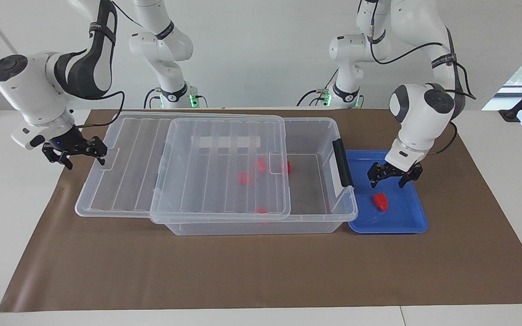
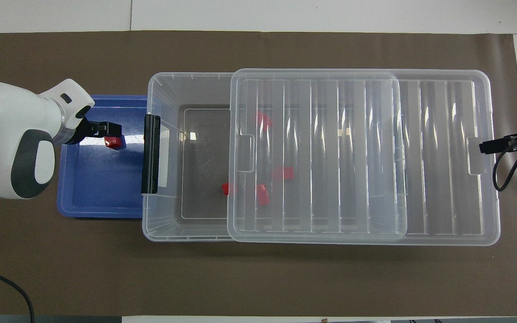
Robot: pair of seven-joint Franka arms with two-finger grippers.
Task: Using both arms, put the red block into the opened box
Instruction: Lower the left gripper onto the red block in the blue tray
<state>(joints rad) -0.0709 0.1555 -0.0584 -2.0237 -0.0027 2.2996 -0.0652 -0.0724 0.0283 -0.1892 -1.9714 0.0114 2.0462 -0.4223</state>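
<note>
The red block [image 1: 380,201] [image 2: 114,142] lies in the blue tray [image 1: 406,217] [image 2: 88,193]. My left gripper [image 1: 387,183] [image 2: 110,129] hangs open just above it, not touching. The clear box [image 1: 252,226] [image 2: 164,76] stands beside the tray, its black latch [image 1: 342,163] [image 2: 151,159] on the tray end. Its ribbed lid [image 1: 175,172] [image 2: 361,157] is slid toward the right arm's end, leaving the latch end uncovered. My right gripper [image 1: 85,163] [image 2: 487,146] is open at the lid's end tab, one finger against it.
Several other red blocks [image 1: 261,164] [image 2: 285,172] lie on the box floor, mostly under the lid. A brown mat [image 1: 243,271] [image 2: 258,278] covers the table under everything. The lid overhangs the box at the right arm's end.
</note>
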